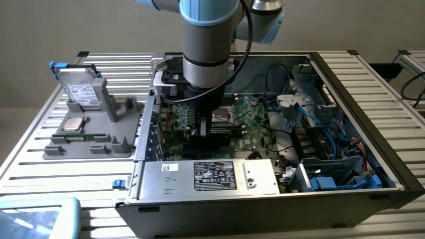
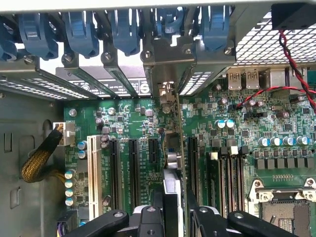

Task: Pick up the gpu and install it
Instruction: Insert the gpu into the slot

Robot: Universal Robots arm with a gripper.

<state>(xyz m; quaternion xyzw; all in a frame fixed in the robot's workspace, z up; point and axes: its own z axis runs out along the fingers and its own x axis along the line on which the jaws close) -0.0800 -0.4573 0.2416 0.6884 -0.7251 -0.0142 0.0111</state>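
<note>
Exterior and wrist views, read from the exterior view's left. Outside the computer case [image 1: 265, 211], just beside its left wall, a grey fixture tray [image 1: 86, 149] lies on the slatted table [image 1: 40, 164]. A silver labelled hard drive [image 1: 83, 92] stands upright in the tray. Inside the case, the arm reaches straight down over the green motherboard [image 1: 251, 124]. The gripper [image 1: 204, 128] is low among the expansion slots [image 2: 114, 168], beyond the labelled power supply [image 1: 212, 177] at the case's near wall. In the wrist view the gripper [image 2: 173, 219] has its black fingers [image 2: 150, 217] drawn narrow, clamped on the gpu [image 2: 173, 148]. The card stands on edge above the motherboard, between two black slots. Its silver bracket end meets the case's rear slot openings, below the blue retention clips [image 2: 123, 29]. Whether it is fully seated cannot be told. At the case's right side, blue cables [image 1: 332, 124] cross the drive bay.
</note>
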